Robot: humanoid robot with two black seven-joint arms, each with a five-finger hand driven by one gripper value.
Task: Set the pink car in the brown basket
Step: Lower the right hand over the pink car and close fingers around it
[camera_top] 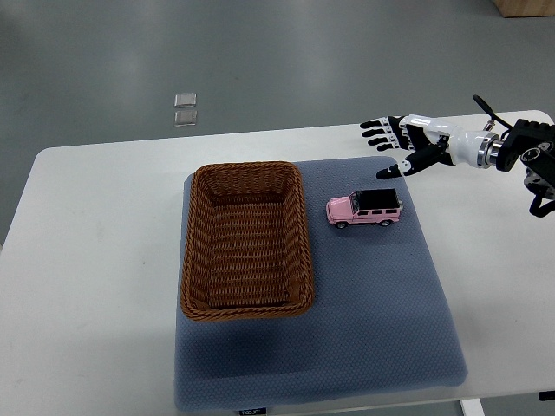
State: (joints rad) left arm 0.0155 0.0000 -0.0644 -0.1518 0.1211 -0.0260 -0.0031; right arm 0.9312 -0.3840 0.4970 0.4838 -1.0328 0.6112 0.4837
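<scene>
Pink car w/ black roof sits on the blue-grey mat, upright on its wheels, side-on, nose pointing left. It's in the far-right part of the mat, just right of the brown basket but not touching it; a strip of mat shows between the two. Nothing is gripping the car.

Basket is wicker, rectangular, long side running near-to-far, on the left half of the mat. Its inside holds nothing but weave.

Right hand comes in from the right edge, hovering beyond and to the right of the car, approx over the mat's far-right corner, apart from the car. Fingers spread and extended toward the left, thumb angled down toward the mat, holding nothing. White forearm and black wrist joint w/ cables trail off to the right.

Mat lies on a white table w/ rounded corners. On the grey floor beyond the table, far left, are two small clear squares, one behind the other.
</scene>
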